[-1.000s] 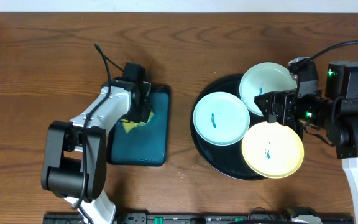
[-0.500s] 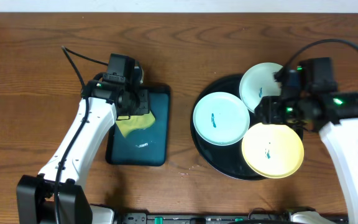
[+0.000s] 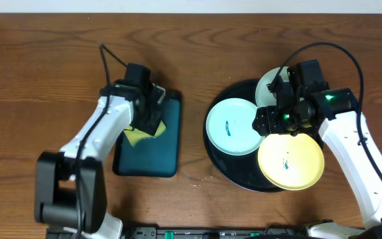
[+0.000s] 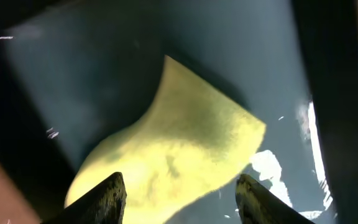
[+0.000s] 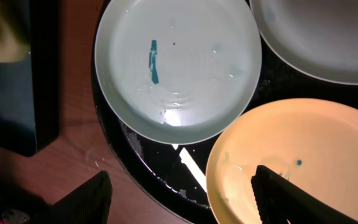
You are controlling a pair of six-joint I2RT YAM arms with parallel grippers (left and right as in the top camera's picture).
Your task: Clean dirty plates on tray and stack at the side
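Observation:
The black tray [image 3: 219, 161] holds three plates. A mint plate [image 3: 231, 126] with a blue smear [image 5: 153, 53] sits at its left, a yellow plate [image 3: 290, 161] at the front right, and a pale plate [image 3: 268, 87] at the back, partly under my right arm. My right gripper [image 3: 262, 123] hovers open above the tray, between the mint plate [image 5: 179, 68] and the yellow plate [image 5: 303, 155], holding nothing. My left gripper [image 4: 179, 202] stands open just over a yellow cloth [image 4: 179, 149], one finger on each side of it.
The cloth [image 3: 134, 137] lies on a rectangular dark-teal tray [image 3: 154, 156] left of the middle of the wooden table [image 3: 45, 66]. White wet flecks [image 5: 185, 165] dot the black tray between the plates. The left arm's cable [image 3: 111, 63] loops behind it.
My left gripper was shut at the cloth and its jaws now stand apart over it. My right arm has swung left and now hangs over the middle of the black tray.

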